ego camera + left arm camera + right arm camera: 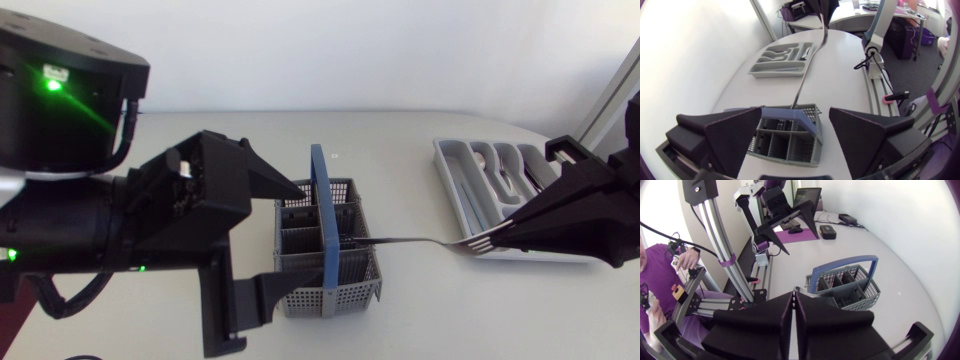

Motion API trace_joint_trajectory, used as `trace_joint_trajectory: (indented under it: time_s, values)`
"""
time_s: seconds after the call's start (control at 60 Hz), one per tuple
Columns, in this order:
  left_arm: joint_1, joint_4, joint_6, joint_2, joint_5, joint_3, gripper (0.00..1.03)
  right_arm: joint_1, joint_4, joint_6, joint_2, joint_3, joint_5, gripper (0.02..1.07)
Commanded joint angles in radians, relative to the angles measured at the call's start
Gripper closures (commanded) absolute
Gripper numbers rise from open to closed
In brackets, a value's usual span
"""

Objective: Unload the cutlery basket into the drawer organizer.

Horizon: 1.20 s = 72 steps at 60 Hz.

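Though unclear wrist-side, fork (420, 241) overhead in clenched right gripper (505, 232); left gripper (795, 110) released.

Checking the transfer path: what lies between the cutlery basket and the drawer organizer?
Only the fork, held in the right pincer, its other end at the basket; the table beneath is bare up to the organizer, seen in the head view.

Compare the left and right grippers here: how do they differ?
The left gripper has its fingers wide open on either side of the basket; the right gripper has them shut on the tined end of the fork. The left holds nothing and sits at the basket, the right nearer the organizer. Both have black wedge-shaped fingers.
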Motion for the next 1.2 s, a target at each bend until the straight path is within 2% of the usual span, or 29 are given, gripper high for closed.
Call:
trace_joint_trajectory:
  time_s: [0.0, 0.083, 0.183, 0.417, 0.633, 0.933, 1.067, 1.183]
  values:
    - [-0.025, -0.028, -0.024, 0.001, 0.019, -0.004, 0.15, -0.008, -0.069, -0.040, -0.014, -0.031, -0.021, 1.01]
    - [-0.036, -0.033, -0.027, 0.021, 0.054, -0.014, 0.28, -0.008, -0.069, -0.040, -0.019, -0.036, -0.023, 1.01]
    - [-0.048, -0.030, -0.029, 0.075, 0.059, -0.025, 0.44, -0.023, -0.069, -0.037, -0.033, -0.029, -0.029, 1.01]
    - [-0.044, 0.019, -0.027, 0.222, 0.102, -0.030, 0.61, -0.043, -0.097, -0.048, -0.071, -0.022, -0.067, 1.01]
    - [-0.008, 0.096, -0.033, 0.307, 0.118, -0.033, 0.61, -0.054, -0.108, -0.060, -0.109, -0.036, -0.083, 1.01]
    - [0.144, 0.134, -0.033, 0.365, 0.117, -0.033, 0.61, -0.049, -0.120, -0.061, -0.135, -0.042, -0.089, 1.01]
    - [0.148, 0.136, -0.029, 0.316, 0.117, -0.054, 0.60, -0.034, -0.126, -0.051, -0.137, -0.049, -0.080, 1.01]
    - [0.113, 0.140, -0.026, 0.256, 0.126, -0.074, 0.60, 0.003, -0.128, -0.032, -0.161, -0.075, -0.061, 1.01]
